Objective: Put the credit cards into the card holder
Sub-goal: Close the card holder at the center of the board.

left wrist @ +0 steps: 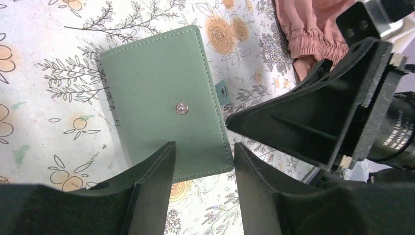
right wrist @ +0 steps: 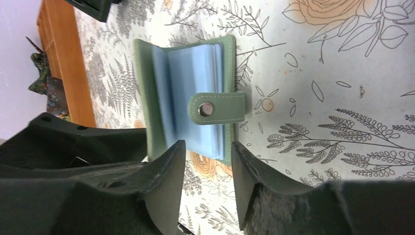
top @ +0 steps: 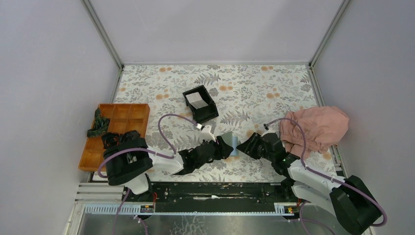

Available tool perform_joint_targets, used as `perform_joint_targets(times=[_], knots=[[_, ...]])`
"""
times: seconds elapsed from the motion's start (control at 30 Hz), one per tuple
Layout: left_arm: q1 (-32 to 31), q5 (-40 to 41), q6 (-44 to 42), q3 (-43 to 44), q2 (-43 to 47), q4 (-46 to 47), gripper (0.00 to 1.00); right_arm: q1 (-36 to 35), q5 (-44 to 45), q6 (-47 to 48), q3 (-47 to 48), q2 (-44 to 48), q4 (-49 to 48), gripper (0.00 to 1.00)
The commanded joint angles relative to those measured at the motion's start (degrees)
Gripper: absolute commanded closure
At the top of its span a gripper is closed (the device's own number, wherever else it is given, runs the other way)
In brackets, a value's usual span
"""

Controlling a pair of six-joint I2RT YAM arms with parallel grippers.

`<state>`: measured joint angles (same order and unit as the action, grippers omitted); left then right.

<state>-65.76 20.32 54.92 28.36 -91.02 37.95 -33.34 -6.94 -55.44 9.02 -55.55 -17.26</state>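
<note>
Flanking the card holder (left wrist: 161, 103), left hand (left wrist: 204, 149) and right hand (right wrist: 208, 147) stand half open, empty. The credit cards (top: 197, 100) lie beyond it, nearer the left hand.

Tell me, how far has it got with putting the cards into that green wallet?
Done: the card holder is unsnapped and open, its blue inside showing. In hand: the left gripper and right gripper flank it with jaws apart, neither carrying a card. Left: a pale credit card lies in the black box; none shows inside the holder.
</note>
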Motion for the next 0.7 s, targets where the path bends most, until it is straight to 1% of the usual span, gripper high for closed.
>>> perform_joint_targets(times=[0.0,0.07,0.17,0.43,0.53,0.67], knots=[[-0.57,1.31,-0.64,0.01,-0.76,2.63,0.46,-0.41,3.43,-1.25,0.03,4.5,3.28,0.52],[-0.65,0.84,-0.77,0.47,-1.26,2.61,0.45,-0.42,4.64,-1.36,0.41,5.77,4.79,0.49],[-0.68,0.5,-0.85,0.84,-1.77,2.33,0.42,-0.19,5.73,-1.19,1.03,5.67,5.54,0.46],[-0.68,0.13,-1.08,1.04,-1.63,1.97,0.33,2.02,5.36,-1.24,1.26,0.61,2.58,0.44],[-0.6,0.1,-1.6,1.31,-1.11,1.84,0.28,3.67,4.18,-1.54,0.48,0.71,1.03,0.44],[-0.63,0.15,-1.92,1.31,-0.23,1.6,0.26,4.63,3.85,-1.36,0.17,2.14,1.56,0.44]])
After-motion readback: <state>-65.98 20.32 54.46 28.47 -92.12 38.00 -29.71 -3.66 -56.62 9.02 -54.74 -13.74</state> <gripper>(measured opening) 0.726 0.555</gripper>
